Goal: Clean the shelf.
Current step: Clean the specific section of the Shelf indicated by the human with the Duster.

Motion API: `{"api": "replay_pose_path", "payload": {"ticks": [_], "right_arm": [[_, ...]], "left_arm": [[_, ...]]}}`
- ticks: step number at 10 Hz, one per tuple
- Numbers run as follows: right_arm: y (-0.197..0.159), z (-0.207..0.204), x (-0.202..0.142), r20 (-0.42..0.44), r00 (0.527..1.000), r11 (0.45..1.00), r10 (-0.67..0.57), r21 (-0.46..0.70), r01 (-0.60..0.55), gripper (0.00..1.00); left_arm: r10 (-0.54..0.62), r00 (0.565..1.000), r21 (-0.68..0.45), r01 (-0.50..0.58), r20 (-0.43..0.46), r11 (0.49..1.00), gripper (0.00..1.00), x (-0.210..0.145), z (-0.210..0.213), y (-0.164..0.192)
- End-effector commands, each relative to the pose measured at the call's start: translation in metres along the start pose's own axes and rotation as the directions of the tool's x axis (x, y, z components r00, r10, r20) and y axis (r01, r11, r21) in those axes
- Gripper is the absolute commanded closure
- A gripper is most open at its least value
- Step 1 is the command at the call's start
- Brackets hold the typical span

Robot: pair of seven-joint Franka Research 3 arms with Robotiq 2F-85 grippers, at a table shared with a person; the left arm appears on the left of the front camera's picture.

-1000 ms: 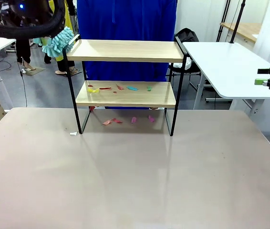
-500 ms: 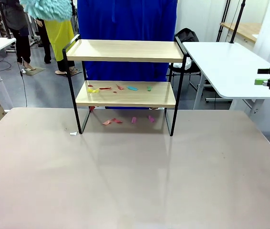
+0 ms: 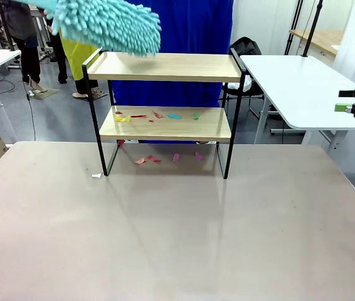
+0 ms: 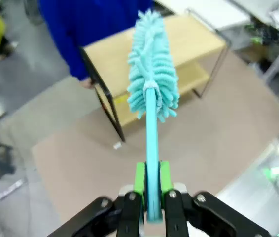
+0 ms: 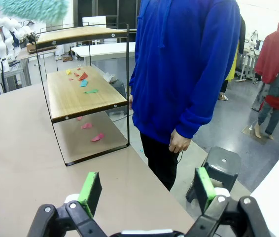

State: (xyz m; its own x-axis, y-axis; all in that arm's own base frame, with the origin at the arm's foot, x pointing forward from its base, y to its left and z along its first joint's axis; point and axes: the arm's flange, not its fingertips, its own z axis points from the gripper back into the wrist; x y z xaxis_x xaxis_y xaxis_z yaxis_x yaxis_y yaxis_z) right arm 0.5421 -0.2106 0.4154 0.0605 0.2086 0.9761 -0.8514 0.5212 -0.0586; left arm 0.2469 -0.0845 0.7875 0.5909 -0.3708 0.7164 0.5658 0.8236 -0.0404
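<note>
Table [image 3: 177, 232] under shelf [image 3: 165, 130], scraps [image 3: 154, 159] (coloured)

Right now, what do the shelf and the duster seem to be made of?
Shelf: boards look like light wood or wood-look laminate, matte, with visible grain; the frame looks like thin black painted metal rod. Duster: head of soft teal chenille-like microfibre, in shaggy strands; its handle looks like smooth teal plastic, slightly glossy.

Shelf [image 3: 184, 67] stands upright at far side of bench [image 3: 177, 226]: two light wooden boards, black frame, coloured scraps [image 3: 174, 116] on the lower.
</note>
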Motion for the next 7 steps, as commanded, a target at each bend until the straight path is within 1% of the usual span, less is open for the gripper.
{"api": "replay_pose_path", "payload": {"ticks": [1,2,3,4,5,6,7], "right_arm": [[0.001,-0.001,0.003,0.003,1.000,1.000,0.003,-0.002,-0.003,0.00],[0.001,-0.001,0.003,0.003,1.000,1.000,0.003,-0.002,-0.003,0.00],[0.001,-0.001,0.003,0.003,1.000,1.000,0.003,-0.002,-0.003,0.00],[0.001,-0.001,0.003,0.003,1.000,1.000,0.003,-0.002,-0.003,0.00],[0.001,-0.001,0.003,0.003,1.000,1.000,0.003,-0.002,-0.003,0.00],[0.001,-0.001,0.003,0.003,1.000,1.000,0.003,-0.002,-0.003,0.00],[0.001,-0.001,0.003,0.003,1.000,1.000,0.003,-0.002,-0.003,0.00]], "left_arm": [[-0.159,0.987,-0.110,0.155,-0.032,0.982,0.86,-0.010,0.021,0.009],[-0.261,0.965,-0.157,0.252,-0.040,0.955,0.86,-0.019,0.021,0.009],[-0.337,0.941,-0.198,0.326,-0.021,0.924,0.86,-0.026,0.018,0.005],[-0.402,0.916,-0.264,0.384,-0.016,0.885,0.86,-0.034,0.008,0.008],[-0.471,0.881,-0.290,0.440,-0.046,0.850,0.86,-0.042,-0.005,0.006],[-0.563,0.822,-0.334,0.508,-0.087,0.794,0.86,-0.050,-0.021,0.004],[-0.659,0.741,-0.363,0.583,-0.127,0.727,0.86,-0.059,-0.036,0.003]]}}
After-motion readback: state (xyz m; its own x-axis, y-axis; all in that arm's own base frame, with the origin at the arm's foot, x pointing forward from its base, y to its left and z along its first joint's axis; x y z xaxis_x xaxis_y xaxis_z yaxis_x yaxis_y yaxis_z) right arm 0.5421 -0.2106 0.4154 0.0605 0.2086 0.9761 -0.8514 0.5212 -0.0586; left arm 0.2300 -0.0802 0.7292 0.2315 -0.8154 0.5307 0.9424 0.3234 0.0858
